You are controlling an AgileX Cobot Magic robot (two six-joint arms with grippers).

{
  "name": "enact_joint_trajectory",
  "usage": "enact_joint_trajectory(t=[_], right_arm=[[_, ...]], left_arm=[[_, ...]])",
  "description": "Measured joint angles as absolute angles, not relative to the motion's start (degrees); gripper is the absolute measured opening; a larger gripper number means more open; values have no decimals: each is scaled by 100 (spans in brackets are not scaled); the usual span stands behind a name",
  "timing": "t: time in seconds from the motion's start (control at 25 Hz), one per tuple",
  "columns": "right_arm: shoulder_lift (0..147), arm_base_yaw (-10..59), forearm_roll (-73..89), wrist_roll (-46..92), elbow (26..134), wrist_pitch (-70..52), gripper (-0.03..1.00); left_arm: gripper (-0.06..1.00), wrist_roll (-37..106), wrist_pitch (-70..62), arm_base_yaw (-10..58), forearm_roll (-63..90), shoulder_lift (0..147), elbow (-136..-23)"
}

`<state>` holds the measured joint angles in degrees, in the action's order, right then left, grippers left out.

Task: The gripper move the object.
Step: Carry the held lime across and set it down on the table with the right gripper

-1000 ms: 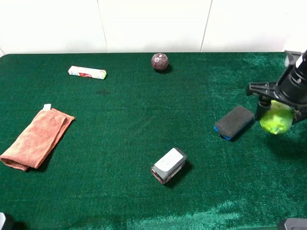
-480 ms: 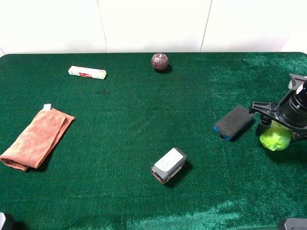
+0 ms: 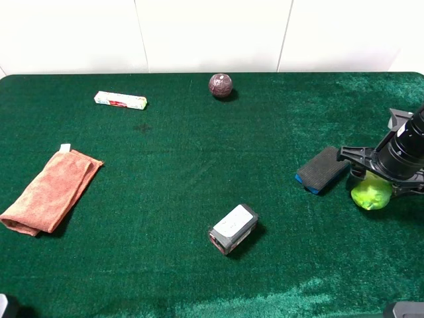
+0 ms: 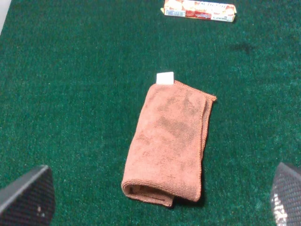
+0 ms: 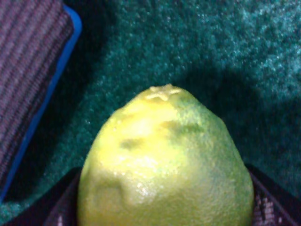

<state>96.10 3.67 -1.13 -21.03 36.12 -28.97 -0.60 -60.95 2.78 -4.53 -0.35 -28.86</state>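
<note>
The lime-green fruit [image 3: 371, 194] is at the right side of the green table, just right of a dark eraser block. My right gripper [image 3: 379, 180] is shut on it from above, black fingers on both sides. In the right wrist view the fruit [image 5: 164, 165] fills the space between the fingertips [image 5: 269, 205], with the cloth close below; I cannot tell whether it touches. My left gripper [image 4: 155, 214] is open and empty, its two fingers wide apart above an orange towel [image 4: 169, 141].
A dark eraser block with a blue base [image 3: 322, 168] lies close to the left of the fruit. A grey box [image 3: 233, 228] sits at the front middle, a maroon ball [image 3: 220, 85] at the back, a small packet [image 3: 120, 100] at the back left, the towel [image 3: 50, 191] at the left.
My right gripper has come down and slightly left with the fruit, from above the table's right edge to low beside the eraser block. Nothing else has moved.
</note>
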Motion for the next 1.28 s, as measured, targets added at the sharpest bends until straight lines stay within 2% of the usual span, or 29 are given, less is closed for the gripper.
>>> enact_joint_trajectory(t=[0.36, 0.48, 0.6, 1.28], right_arm=[[9610, 367, -133, -2090, 3612, -2883, 49], [9610, 367, -155, -2090, 3612, -2893, 63], [9610, 367, -155, -2090, 3612, -2946, 68], [9257, 367, -159, -2089, 3607, -3334, 70]], left_arm=[[92, -60, -6095, 278, -453, -35, -2886], [92, -60, -6095, 278, -453, -35, -2886], [92, -60, -6095, 278, -453, -35, -2886], [92, -60, -6095, 278, -453, -35, -2886]])
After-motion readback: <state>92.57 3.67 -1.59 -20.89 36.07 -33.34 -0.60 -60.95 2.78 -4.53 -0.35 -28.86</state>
